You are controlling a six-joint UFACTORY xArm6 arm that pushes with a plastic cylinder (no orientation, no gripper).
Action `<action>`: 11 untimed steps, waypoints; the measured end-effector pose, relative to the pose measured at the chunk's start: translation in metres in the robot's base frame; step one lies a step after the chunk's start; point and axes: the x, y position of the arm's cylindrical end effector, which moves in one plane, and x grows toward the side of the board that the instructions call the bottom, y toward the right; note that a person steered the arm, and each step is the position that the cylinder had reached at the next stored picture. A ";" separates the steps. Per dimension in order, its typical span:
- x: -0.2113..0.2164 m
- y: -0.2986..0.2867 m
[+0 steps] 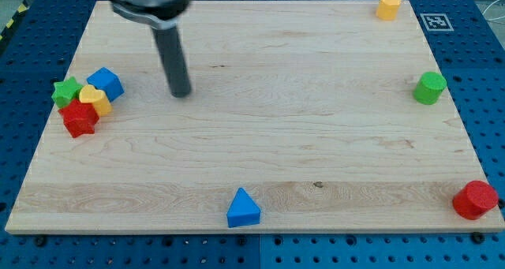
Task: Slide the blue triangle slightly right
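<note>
Nearest the lens, the blue triangle (243,208) sits at the bench's (276,143) six o'clock edge, alone. My tip (181,93) rests toward ten o'clock, well apart from it — no jaws here, only a bare rod. At nine o'clock cluster a blue cube (105,84), green star (67,91), yellow heart (95,100) and red star (79,118).

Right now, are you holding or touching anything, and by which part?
Nothing is held. My tip rests on bare board, apart from every block: the blue triangle lies far toward the view's bottom, and the blue cube sits to its left.
</note>
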 end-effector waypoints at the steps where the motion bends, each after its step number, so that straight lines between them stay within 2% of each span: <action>1: 0.073 -0.010; 3: 0.085 -0.021; 4: 0.115 -0.055; 5: 0.176 -0.027; 6: 0.189 -0.011; 7: 0.189 -0.007; 10: 0.189 0.085; 11: 0.178 0.100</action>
